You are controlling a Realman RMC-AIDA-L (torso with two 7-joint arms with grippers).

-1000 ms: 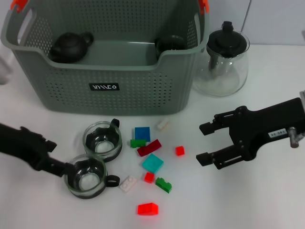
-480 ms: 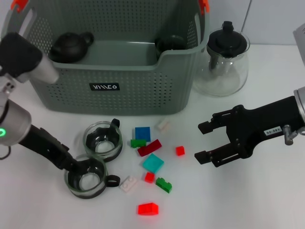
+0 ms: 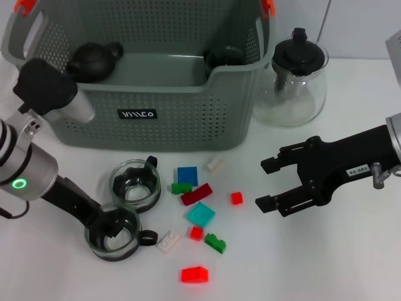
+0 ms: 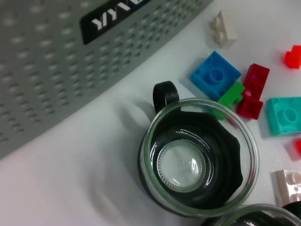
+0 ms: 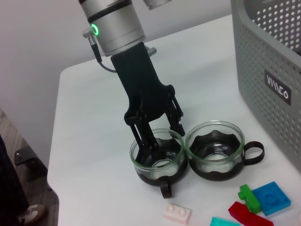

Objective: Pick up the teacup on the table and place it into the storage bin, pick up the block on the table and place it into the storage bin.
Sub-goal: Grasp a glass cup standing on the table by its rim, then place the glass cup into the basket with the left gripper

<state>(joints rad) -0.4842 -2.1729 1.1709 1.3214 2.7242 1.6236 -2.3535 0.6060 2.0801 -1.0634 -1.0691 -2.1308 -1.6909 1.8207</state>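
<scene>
Two teacups side by side, left jaws (image 5: 158, 135) astride near teacup (image 3: 114, 231) rim, unclenched, right jaws (image 3: 268, 184) spread, empty.

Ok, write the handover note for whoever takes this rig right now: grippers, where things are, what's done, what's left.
Left gripper: down at the nearer teacup, one finger inside its rim and one outside; cup not lifted.
Right gripper: open, hovering over the table right of the blocks, holding nothing.
Second teacup stands touching the first, in front of the storage bin.
Blocks, including the large red block and teal block, all lie on the table.
Done: no glass teacup or block is in the bin.
Left: lift the cup, bin it, then a block.
</scene>
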